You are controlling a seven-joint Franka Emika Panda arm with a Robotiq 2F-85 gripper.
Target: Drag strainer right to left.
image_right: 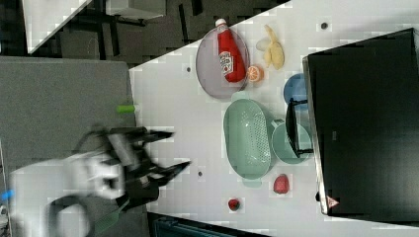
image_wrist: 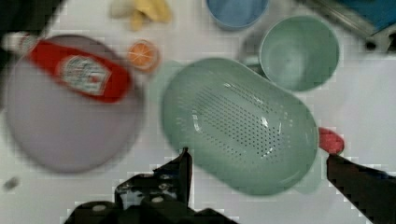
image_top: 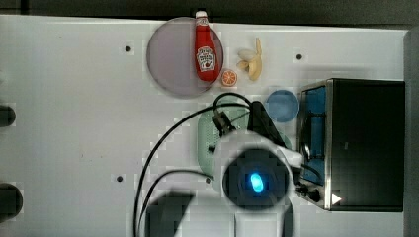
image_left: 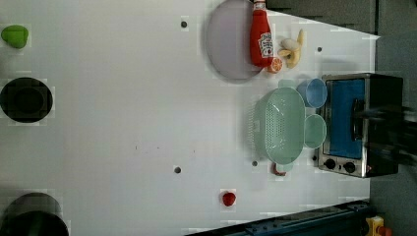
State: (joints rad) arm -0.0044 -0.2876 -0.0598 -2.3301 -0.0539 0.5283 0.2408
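Gleaming oblong plastic strainer (image_wrist: pixel 240 123), pierced by tiny holes, beside round mug (image_wrist: pixel 300 51)

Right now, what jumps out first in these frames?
The red ketchup bottle lying across the round grey plate at the table's far edge in the left view grabs the eye first. Next is the mint-green strainer, pressed in beside the green mug and blue bowl in front of the toaster oven. In the wrist view the end effector hangs open over the strainer's rim.
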